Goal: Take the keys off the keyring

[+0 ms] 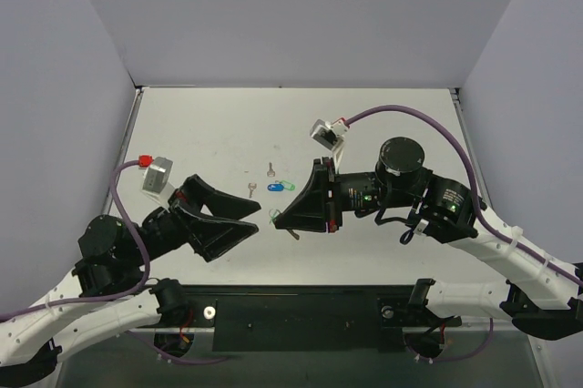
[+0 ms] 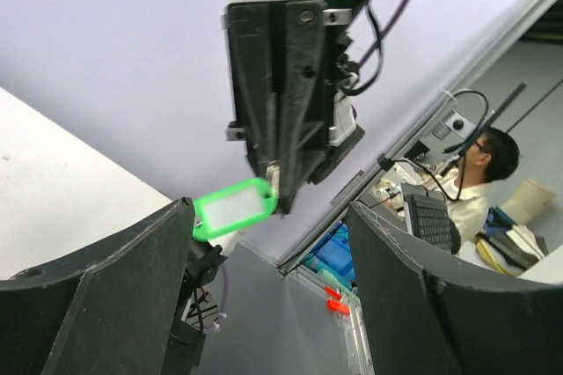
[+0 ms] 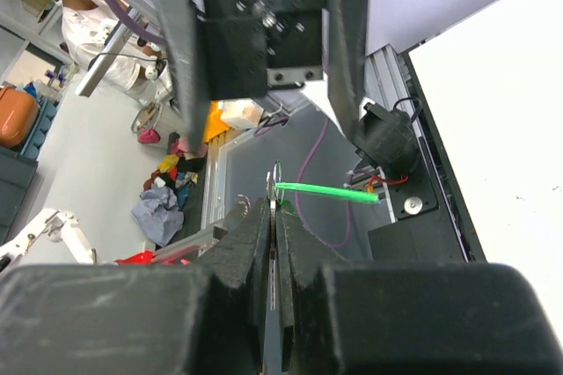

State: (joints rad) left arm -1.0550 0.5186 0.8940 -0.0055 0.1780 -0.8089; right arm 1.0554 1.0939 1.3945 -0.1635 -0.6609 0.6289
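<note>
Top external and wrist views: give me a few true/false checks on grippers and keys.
1. The right gripper is shut on the keyring, with the green tag dangling from it. True.
2. The left gripper is shut. False: its jaws stand wide open, with nothing between them.
3. Two bare silver keys lie on the table. True.
4. The left gripper holds the blue tag. False: it lies on the table beside the bare keys.

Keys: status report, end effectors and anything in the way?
Left end effector open, empty. Right end effector shut on green key. Blue tag, green tag and two bare keys on table. Nothing blocking.
</note>
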